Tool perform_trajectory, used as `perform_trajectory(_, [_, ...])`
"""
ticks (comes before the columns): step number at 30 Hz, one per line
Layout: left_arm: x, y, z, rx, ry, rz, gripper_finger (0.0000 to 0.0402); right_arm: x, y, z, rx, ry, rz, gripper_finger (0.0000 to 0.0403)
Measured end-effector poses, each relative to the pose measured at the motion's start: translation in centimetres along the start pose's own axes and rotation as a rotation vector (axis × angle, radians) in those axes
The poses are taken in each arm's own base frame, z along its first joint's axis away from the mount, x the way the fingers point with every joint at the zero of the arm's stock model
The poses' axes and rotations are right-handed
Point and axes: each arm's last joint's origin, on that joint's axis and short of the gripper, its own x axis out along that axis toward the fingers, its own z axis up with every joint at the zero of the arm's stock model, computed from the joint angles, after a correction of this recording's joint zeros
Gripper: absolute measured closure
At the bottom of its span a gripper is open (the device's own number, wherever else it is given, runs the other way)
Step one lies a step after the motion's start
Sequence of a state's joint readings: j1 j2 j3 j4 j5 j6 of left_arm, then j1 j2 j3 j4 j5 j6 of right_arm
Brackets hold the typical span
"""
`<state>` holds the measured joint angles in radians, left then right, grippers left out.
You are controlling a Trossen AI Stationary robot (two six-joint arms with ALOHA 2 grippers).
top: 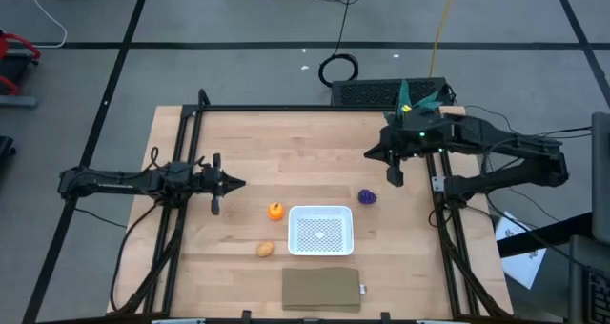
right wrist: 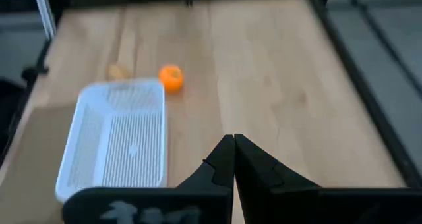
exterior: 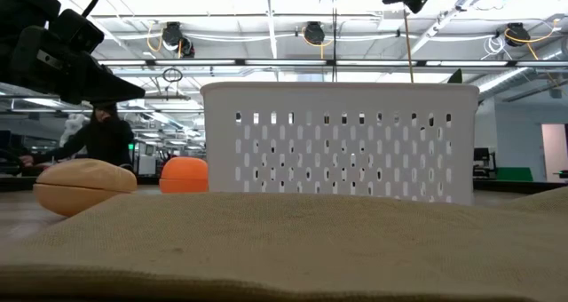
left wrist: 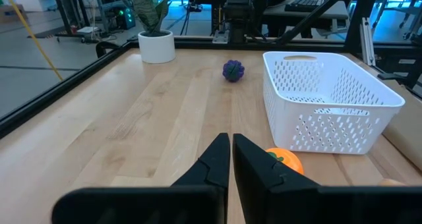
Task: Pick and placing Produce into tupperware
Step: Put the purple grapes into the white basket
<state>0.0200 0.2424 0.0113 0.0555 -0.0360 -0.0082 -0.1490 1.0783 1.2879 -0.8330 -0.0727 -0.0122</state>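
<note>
A white basket sits on the wooden table, toward the near edge and a little right of centre, and nothing lies inside it. All three pieces of produce are on the bare wood outside it. The orange piece is just beside the basket's left wall, toward its far corner. The tan oval piece lies left of the basket too, nearer the front edge. The purple lumpy piece is just off the basket's far right corner. A flat brown rectangle lies in front of the basket at the near edge. A potted plant in a white pot stands at the far right of the table. The left gripper reaches in from the left, pointing toward the orange piece but apart from it, its jaws closed together with nothing between them. The right gripper hangs above the far right part of the table, beyond the purple piece, its jaws pressed together and holding nothing.
</note>
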Motion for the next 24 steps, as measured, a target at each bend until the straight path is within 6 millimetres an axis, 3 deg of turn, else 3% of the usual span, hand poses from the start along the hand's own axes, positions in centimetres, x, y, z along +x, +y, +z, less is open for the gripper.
perform_trajectory(13, [0.0,0.0,0.0,0.000,0.002,0.000,0.0378,3.0,-0.2,1.6,0.088,0.486,-0.010,0.0403])
perform_trajectory(24, [0.0,0.0,0.0,0.004,0.003,0.000,0.0378,4.9,-0.9,0.7,0.122,0.671,-0.077,0.0397])
